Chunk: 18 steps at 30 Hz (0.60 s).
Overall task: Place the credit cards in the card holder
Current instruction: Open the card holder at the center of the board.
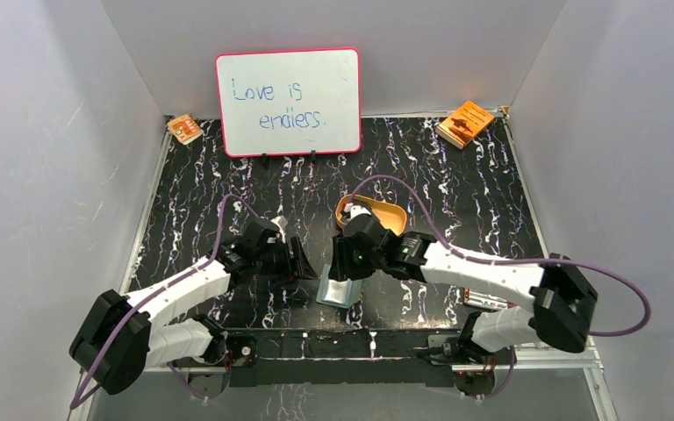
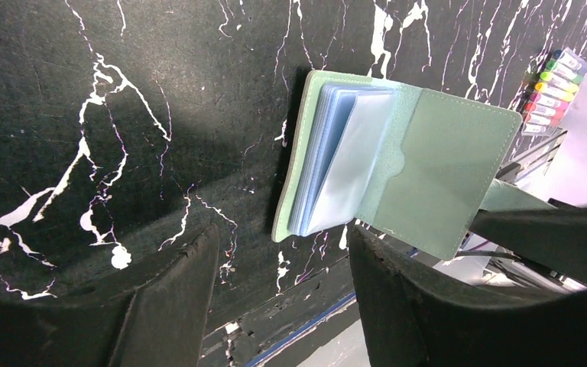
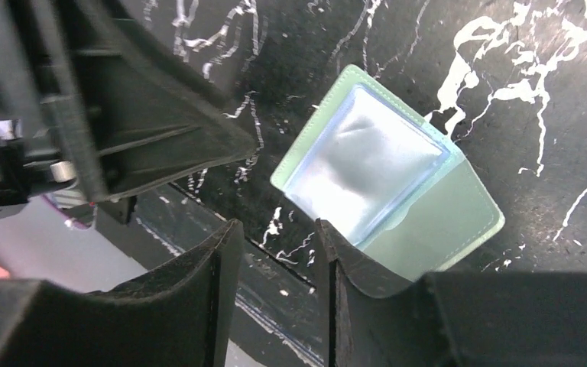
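The sage-green card holder [image 1: 338,292] lies spread open on the black marbled table by the front edge, its pale blue plastic pockets [image 2: 344,160] fanned up. In the right wrist view the card holder [image 3: 397,191] lies just beyond the fingers. My left gripper [image 1: 303,261] hovers at its left side, open [image 2: 283,233], with nothing between the fingers. My right gripper [image 1: 340,263] hangs over the holder's top edge, jaws apart [image 3: 275,225] and holding nothing. A credit card shows in the tan tray, partly hidden by my right gripper.
A tan oval tray [image 1: 386,213] sits just behind the right gripper. A whiteboard [image 1: 288,101] stands at the back, with orange booklets at the back right [image 1: 465,123] and back left [image 1: 184,129]. A pack of coloured markers [image 2: 554,92] lies right of the holder.
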Tool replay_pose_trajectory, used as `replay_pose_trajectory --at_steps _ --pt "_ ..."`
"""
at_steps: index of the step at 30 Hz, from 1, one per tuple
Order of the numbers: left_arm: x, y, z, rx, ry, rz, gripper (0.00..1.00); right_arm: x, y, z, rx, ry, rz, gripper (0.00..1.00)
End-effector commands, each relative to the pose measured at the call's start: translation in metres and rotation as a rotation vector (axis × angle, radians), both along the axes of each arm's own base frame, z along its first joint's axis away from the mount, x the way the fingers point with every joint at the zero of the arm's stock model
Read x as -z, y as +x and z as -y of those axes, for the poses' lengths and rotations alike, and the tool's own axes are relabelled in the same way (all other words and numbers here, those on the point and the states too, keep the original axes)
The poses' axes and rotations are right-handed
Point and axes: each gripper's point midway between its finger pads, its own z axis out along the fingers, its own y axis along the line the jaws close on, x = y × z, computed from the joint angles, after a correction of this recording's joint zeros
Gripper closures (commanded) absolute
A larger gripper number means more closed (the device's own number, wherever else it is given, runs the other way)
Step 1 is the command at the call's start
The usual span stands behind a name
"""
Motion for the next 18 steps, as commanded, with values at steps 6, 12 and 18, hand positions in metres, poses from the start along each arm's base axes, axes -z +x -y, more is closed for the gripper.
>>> replay_pose_trajectory --at_steps 6,12,18 --pt "-0.002 -0.002 -0.003 0.015 0.009 0.019 0.39 0.077 -0.001 0.039 0.098 -0.101 -0.154 0.55" --pt "0.001 0.000 0.002 0.030 -0.006 0.013 0.39 0.110 -0.006 0.068 0.152 -0.185 -0.191 0.60" --pt "0.001 0.006 0.013 0.051 -0.031 0.008 0.39 0.129 -0.009 0.086 0.183 -0.208 -0.205 0.71"
